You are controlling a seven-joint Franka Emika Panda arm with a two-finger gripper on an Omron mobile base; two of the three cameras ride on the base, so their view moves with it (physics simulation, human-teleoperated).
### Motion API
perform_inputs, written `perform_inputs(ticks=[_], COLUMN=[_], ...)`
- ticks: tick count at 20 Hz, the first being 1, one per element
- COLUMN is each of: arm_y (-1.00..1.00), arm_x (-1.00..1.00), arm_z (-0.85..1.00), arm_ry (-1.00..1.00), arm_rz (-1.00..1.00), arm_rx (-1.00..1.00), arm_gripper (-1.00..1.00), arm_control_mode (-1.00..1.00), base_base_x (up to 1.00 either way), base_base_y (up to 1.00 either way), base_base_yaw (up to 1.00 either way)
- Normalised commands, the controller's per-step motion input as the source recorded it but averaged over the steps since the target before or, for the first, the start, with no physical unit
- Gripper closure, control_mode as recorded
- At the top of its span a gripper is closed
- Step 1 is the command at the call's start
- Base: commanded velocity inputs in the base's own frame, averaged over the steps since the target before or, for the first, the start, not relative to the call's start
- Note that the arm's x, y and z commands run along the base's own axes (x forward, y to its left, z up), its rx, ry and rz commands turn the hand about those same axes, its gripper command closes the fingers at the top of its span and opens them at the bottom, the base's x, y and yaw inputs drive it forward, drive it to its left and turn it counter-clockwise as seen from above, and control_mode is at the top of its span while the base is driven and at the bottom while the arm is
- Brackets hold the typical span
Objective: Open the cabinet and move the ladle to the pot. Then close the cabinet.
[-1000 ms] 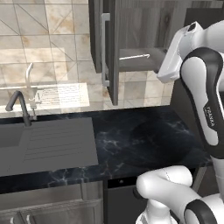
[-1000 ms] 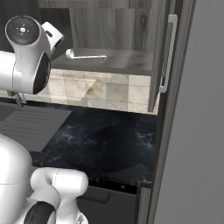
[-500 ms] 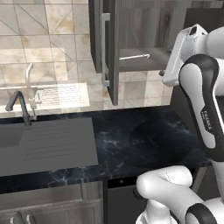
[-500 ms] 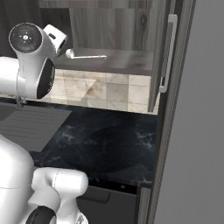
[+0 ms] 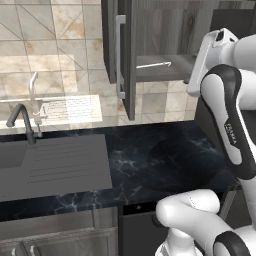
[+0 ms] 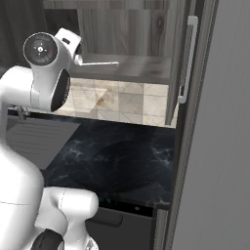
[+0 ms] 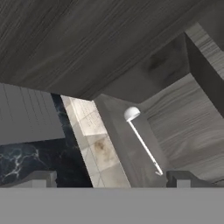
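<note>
The cabinet (image 5: 150,40) stands open, with both doors swung outward; the long silver bar handle (image 5: 119,55) of the left door faces the left base view, and the right door with its handle (image 6: 188,58) stands edge-on in the right base view. The ladle (image 5: 154,65) lies flat on the lower shelf (image 6: 141,68) inside the cabinet, its thin handle running roughly parallel to the shelf front. In the hand view the ladle (image 7: 142,140) lies with its round bowl away from the camera and its handle end close to the right fingertip. The gripper (image 7: 111,179) is raised to shelf level just in front of the open cabinet, beside the handle end of the ladle. Its two fingertips (image 7: 183,178) stand wide apart and hold nothing; contact between the right fingertip and the ladle handle cannot be determined. Below the cabinet runs a dark marbled worktop (image 5: 160,160), with a grey sink (image 5: 55,165) and a dark tap (image 5: 22,122) at its left end. Beige tiles (image 5: 65,55) cover the wall behind.
</note>
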Motion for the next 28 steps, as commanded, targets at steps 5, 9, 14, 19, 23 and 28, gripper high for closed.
perform_inputs(ticks=[5,9,14,19,23,28], arm_y=[-0.18,-0.11,0.0,0.0,0.0,-0.02], arm_x=[0.44,0.35,0.28,0.35,0.19,0.13], arm_z=[0.0,0.0,-0.01,-0.02,-0.07,-0.06], arm_ry=[0.0,0.02,0.01,0.0,0.0,0.04], arm_rz=[0.03,0.07,0.09,0.13,0.09,0.01], arm_rx=[-0.01,0.0,0.0,0.02,0.01,0.0], arm_gripper=[-1.0,-1.0,-1.0,-1.0,-1.0,-1.0], arm_control_mode=[-1.0,-1.0,-1.0,-1.0,-1.0,-1.0], base_base_x=[0.0,0.0,0.0,0.0,0.0,0.0], base_base_y=[0.0,0.0,0.0,0.0,0.0,0.0], base_base_yaw=[0.0,0.0,0.0,0.0,0.0,0.0])
